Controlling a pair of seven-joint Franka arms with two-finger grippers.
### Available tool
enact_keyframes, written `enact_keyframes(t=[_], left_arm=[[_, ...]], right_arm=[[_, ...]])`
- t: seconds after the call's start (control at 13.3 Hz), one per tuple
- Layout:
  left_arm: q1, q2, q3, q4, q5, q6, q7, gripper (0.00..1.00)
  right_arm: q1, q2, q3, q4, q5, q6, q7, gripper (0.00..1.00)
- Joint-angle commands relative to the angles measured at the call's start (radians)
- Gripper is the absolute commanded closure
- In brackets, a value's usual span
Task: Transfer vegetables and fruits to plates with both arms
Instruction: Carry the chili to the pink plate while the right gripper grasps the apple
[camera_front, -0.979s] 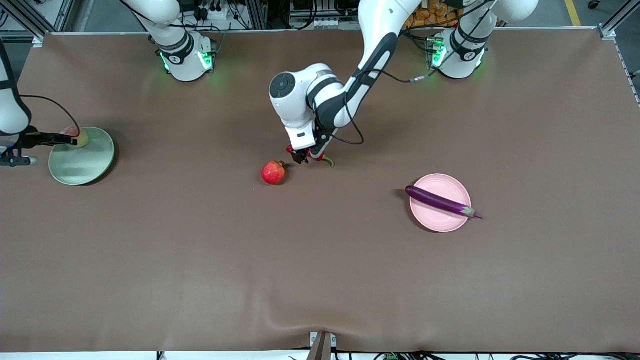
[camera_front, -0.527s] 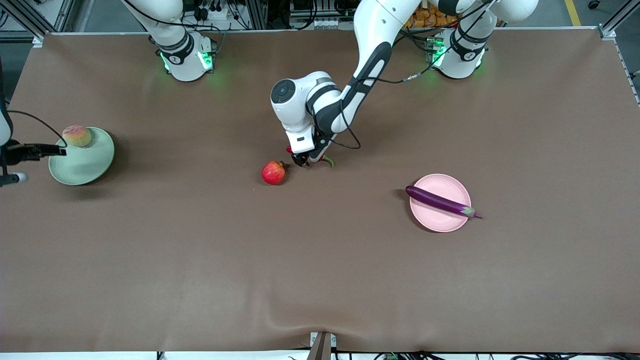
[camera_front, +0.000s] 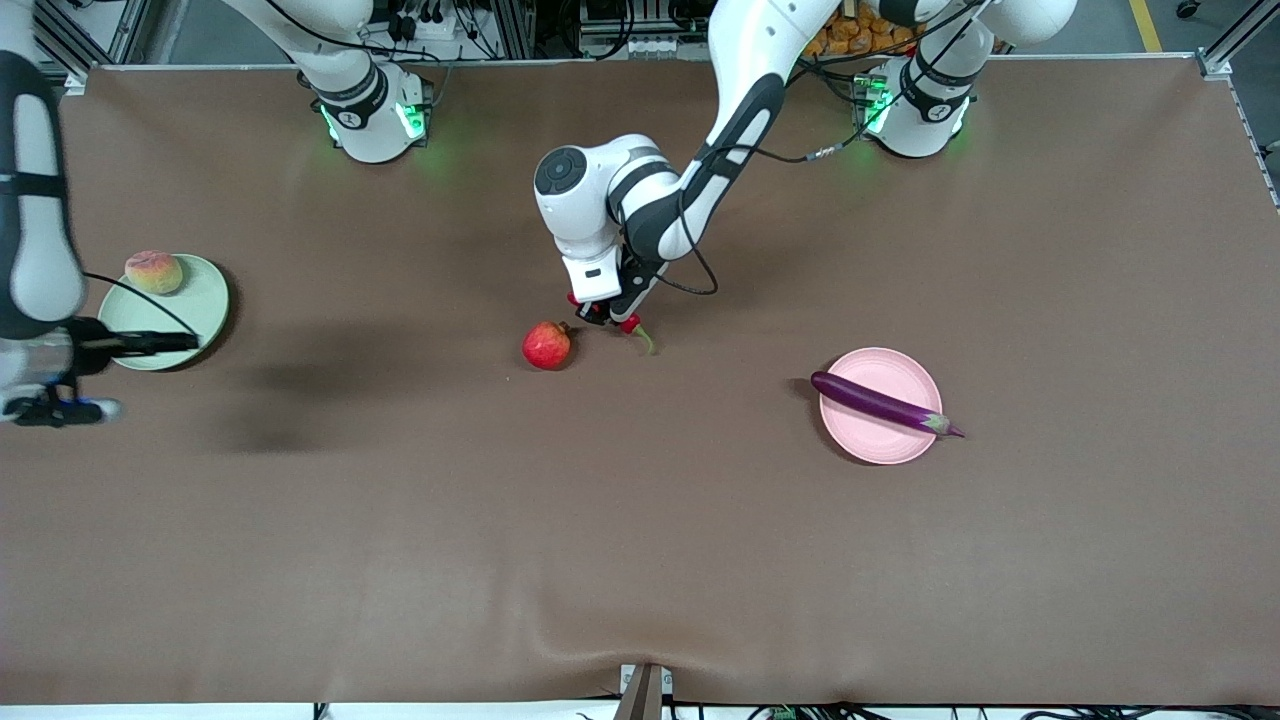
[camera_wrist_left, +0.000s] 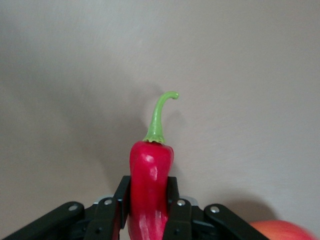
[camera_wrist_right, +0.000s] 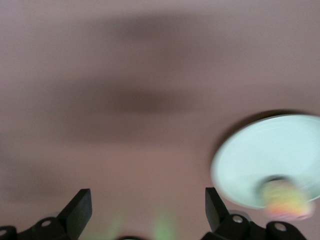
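At the middle of the brown surface (camera_front: 640, 560), the left gripper (camera_front: 603, 316) is clamping its jaws on the red chili pepper (camera_wrist_left: 150, 192), the dark fingers (camera_wrist_left: 176, 212) pressing on either side of the pod in the left wrist view. The pepper's green stem (camera_front: 643, 338) is sticking out past the jaws and pointing toward the front camera. Just beside the gripper, toward the right arm's end of the surface, the round red fruit (camera_front: 547, 345) is sitting on the surface with its small crown tip turned toward the gripper; its edge is also peeking into a corner of the left wrist view.

Toward the left arm's end, the long purple eggplant (camera_front: 880, 403) is lying across the pale pink plate (camera_front: 880, 443), both ends overhanging the rim.

At the right arm's end, the orange-pink peach (camera_front: 154, 271) is resting on the pale green plate (camera_front: 200, 300), close to the rim that is farther from the front camera. The right gripper (camera_wrist_right: 148, 210) is hanging in the air over the surface beside that plate, its jaws standing wide apart and holding nothing, the plate and peach showing blurred in the right wrist view.
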Motion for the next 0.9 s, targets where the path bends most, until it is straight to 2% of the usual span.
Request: enact_keyframes(t=[0.0,0.15,0.38,0.45,0.6,0.83], left_arm=[[0.073,-0.138,-0.01,-0.026,0.006,-0.112,0.135,1.0],[0.128,-0.2,-0.01,-0.026,-0.014,-0.181,0.219,1.0],[0.245,-0.26,-0.008,-0.026,-0.014,-0.259,0.246,1.0],[0.295,-0.276,-0.008,-0.029,-0.014,-0.304,0.264,1.0],[0.399,-0.297,-0.013,-0.037,-0.014,-0.411,0.406,1.0],[0.507,-0.3,-0.011,-0.104,-0.018,-0.452,0.552,1.0]], right_arm=[[0.083,-0.011,-0.012,0.014,0.131,-0.047,0.203,0.0],[0.15,-0.009,-0.014,0.009,0.205,-0.04,0.325,0.0],[0.311,-0.005,-0.014,0.001,0.267,0.006,0.559,0.0],[0.389,-0.006,-0.015,-0.008,0.267,0.047,0.61,0.0],[0.474,0.0,-0.014,-0.017,0.27,0.119,0.737,0.0],[0.635,0.01,-0.014,-0.095,0.299,0.291,0.993,0.0]])
